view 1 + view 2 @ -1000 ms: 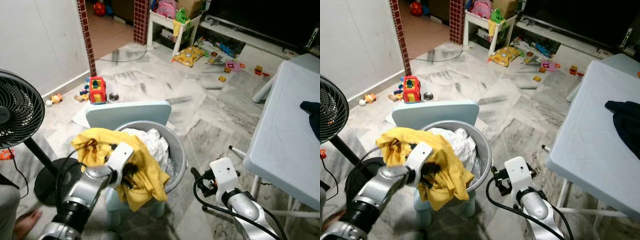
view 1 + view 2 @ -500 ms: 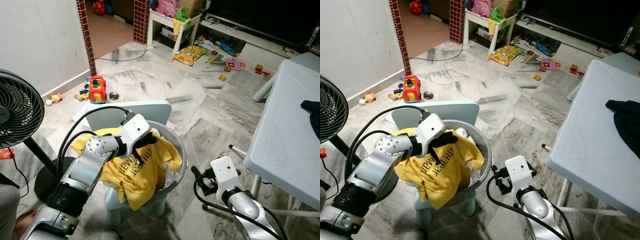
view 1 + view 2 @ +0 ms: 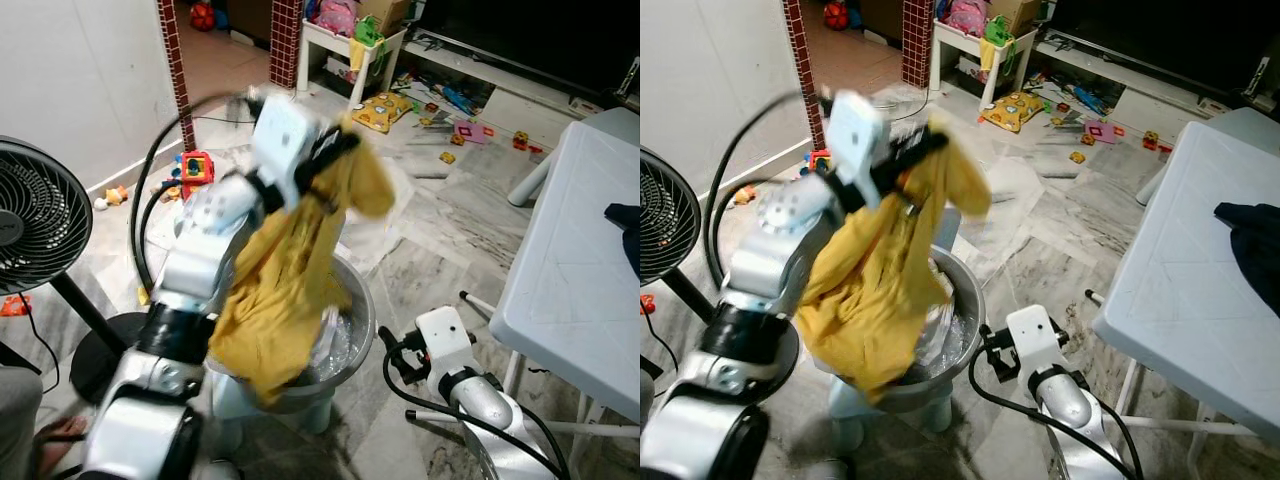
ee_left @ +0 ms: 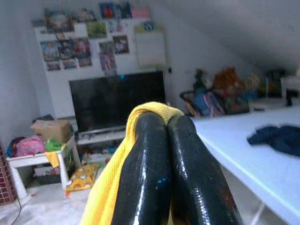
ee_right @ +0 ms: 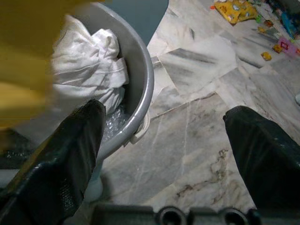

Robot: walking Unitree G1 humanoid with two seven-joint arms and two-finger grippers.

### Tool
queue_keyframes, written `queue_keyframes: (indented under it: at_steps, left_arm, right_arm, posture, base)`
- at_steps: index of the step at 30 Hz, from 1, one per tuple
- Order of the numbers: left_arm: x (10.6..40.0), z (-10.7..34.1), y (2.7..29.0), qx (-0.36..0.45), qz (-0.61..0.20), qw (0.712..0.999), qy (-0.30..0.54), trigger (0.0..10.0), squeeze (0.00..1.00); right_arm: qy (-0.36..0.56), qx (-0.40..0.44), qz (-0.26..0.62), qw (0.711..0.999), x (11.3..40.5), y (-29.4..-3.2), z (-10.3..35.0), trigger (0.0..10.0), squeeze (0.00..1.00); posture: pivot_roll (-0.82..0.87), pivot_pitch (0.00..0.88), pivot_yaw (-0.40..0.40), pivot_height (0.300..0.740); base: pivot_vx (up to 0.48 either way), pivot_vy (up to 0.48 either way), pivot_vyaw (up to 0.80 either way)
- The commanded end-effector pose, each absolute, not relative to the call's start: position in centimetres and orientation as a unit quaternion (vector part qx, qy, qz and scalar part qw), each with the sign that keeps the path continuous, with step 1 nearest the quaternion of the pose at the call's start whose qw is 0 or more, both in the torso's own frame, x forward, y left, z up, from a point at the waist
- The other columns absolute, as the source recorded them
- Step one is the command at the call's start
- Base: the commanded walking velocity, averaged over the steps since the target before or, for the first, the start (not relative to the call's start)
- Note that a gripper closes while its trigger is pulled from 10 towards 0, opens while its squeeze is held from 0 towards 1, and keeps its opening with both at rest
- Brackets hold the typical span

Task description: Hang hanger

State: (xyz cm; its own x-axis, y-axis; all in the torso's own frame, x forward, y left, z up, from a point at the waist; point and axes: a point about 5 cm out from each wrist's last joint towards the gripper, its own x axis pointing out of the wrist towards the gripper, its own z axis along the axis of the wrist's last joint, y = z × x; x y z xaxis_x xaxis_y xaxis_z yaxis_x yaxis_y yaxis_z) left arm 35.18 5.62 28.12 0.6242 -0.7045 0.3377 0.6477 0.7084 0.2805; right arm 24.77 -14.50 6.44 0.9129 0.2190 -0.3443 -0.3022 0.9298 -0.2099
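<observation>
My left gripper (image 3: 335,150) is raised high above the grey basin (image 3: 362,310), shut on a yellow shirt (image 3: 285,290) that hangs down from it into the basin. In the left wrist view the two black fingers (image 4: 145,159) are pressed together, with a fold of the yellow shirt (image 4: 105,197) pinched at their tips. White laundry (image 5: 89,65) lies in the basin. My right gripper (image 5: 161,140) is low beside the basin, open, its fingers (image 5: 56,154) spread wide with nothing between them.
The basin stands on a light blue stool (image 3: 855,425). A black fan (image 3: 35,225) is at the left. At the right is a white table (image 3: 580,270) with a dark cloth (image 3: 625,225). Toys (image 3: 195,178) litter the marble floor. A person's foot (image 3: 60,430) shows lower left.
My left arm has swung up from basin height, lifting the yellow shirt so that it now hangs full length. The right gripper has stayed low and open.
</observation>
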Motion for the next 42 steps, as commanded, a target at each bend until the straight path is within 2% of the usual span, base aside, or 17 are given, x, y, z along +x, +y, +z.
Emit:
queue_keyframes:
  at_steps: [1, 5, 7, 10, 12, 13, 17, 22, 31, 34, 36, 37, 39, 42]
  left_arm:
    - [35.2, 30.0, 5.1, 0.058, -0.373, 0.891, -0.252, 0.0, 0.0]
    - [35.8, 31.7, 5.8, 0.037, -0.34, 0.896, -0.283, 0.0, 0.0]
    - [36.0, 31.3, 6.9, 0.023, -0.328, 0.902, -0.28, 0.0, 0.0]
    - [35.9, 30.5, 7.1, 0.024, -0.332, 0.904, -0.269, 0.0, 0.0]
    - [35.6, 28.7, 7.7, 0.023, -0.335, 0.909, -0.246, 0.0, 0.0]
    - [34.9, 25.7, 8.8, 0.023, -0.335, 0.92, -0.203, 0.0, 0.0]
    - [33.9, 22.8, 9.8, 0.02, -0.329, 0.931, -0.156, 0.0, 0.0]
    - [31.5, 16.9, 12.2, 0.027, -0.296, 0.953, -0.055, 0.0, 0.0]
    - [28.4, 13.1, 15.2, 0.058, -0.253, 0.966, 0.005, 0.0, 0.0]
    - [26.8, 11.6, 15.6, 0.041, -0.279, 0.958, 0.047, 0.0, 0.0]
    - [25.4, 11.9, 14.8, 0.017, -0.339, 0.94, 0.04, 0.0, 0.0]
    - [25.4, 11.9, 14.8, 0.017, -0.339, 0.94, 0.04, 0.0, 0.0]
    - [24.0, 13.1, 13.9, 0.005, -0.4, 0.916, 0.022, 0.0, 0.0]
    - [23.3, 13.4, 13.7, -0.001, -0.42, 0.907, 0.019, 0.0, 0.0]
  right_arm:
    - [0.163, -0.135, 0.124, 0.969, 24.7, -15.0, 6.3, 10.0, 0.0]
    - [0.162, -0.135, 0.121, 0.97, 24.8, -15.0, 6.3, 10.0, 0.0]
    - [0.162, -0.133, 0.121, 0.97, 24.7, -14.9, 6.2, 10.0, 0.0]
    - [0.162, -0.132, 0.122, 0.97, 24.6, -14.8, 6.2, 10.0, 0.0]
    - [0.164, -0.131, 0.123, 0.97, 24.4, -14.8, 6.1, 10.0, 0.0]
    - [0.166, -0.131, 0.124, 0.969, 24.3, -14.8, 6.0, 10.0, 0.0]
    - [0.168, -0.133, 0.126, 0.969, 24.2, -14.9, 6.0, 10.0, 0.0]
    - [0.17, -0.136, 0.129, 0.968, 24.2, -15.3, 6.0, 10.0, 0.0]
    - [0.171, -0.139, 0.135, 0.966, 24.3, -15.1, 6.0, 10.0, 0.0]
    - [0.17, -0.139, 0.137, 0.966, 24.4, -15.0, 6.0, 10.0, 0.0]
    - [0.17, -0.139, 0.137, 0.966, 24.4, -15.1, 6.0, 10.0, 0.0]
    - [0.17, -0.139, 0.137, 0.966, 24.4, -15.1, 6.0, 10.0, 0.0]
    - [0.172, -0.139, 0.138, 0.965, 24.4, -15.1, 5.9, 10.0, 0.0]
    - [0.172, -0.139, 0.139, 0.965, 24.5, -15.0, 5.8, 10.0, 0.0]
  posture:
    - [0.13, 0.074, -0.145, 0.74]
    - [0.13, 0.075, -0.141, 0.74]
    - [0.13, 0.078, -0.14, 0.74]
    - [0.13, 0.083, -0.14, 0.74]
    - [0.13, 0.087, -0.143, 0.74]
    - [0.13, 0.095, -0.149, 0.74]
    - [0.13, 0.1, -0.156, 0.74]
    - [0.13, 0.104, -0.17, 0.74]
    - [0.14, 0.104, -0.173, 0.74]
    - [0.14, 0.104, -0.173, 0.74]
    - [0.14, 0.104, -0.173, 0.74]
    - [0.14, 0.104, -0.173, 0.74]
    - [0.16, 0.103, -0.173, 0.74]
    - [0.16, 0.102, -0.171, 0.74]
  base:
    - [0.0, 0.0, 0.0]
    - [0.0, 0.0, 0.0]
    - [0.0, 0.0, 0.0]
    - [0.0, 0.0, 0.0]
    - [0.0, 0.0, 0.0]
    - [0.0, 0.0, 0.0]
    - [0.0, 0.0, 0.0]
    - [0.0, 0.0, 0.0]
    - [0.0, 0.0, 0.0]
    - [0.0, 0.0, 0.0]
    - [0.0, 0.0, 0.0]
    - [0.0, 0.0, 0.0]
    - [0.0, 0.0, 0.0]
    - [0.0, 0.0, 0.0]
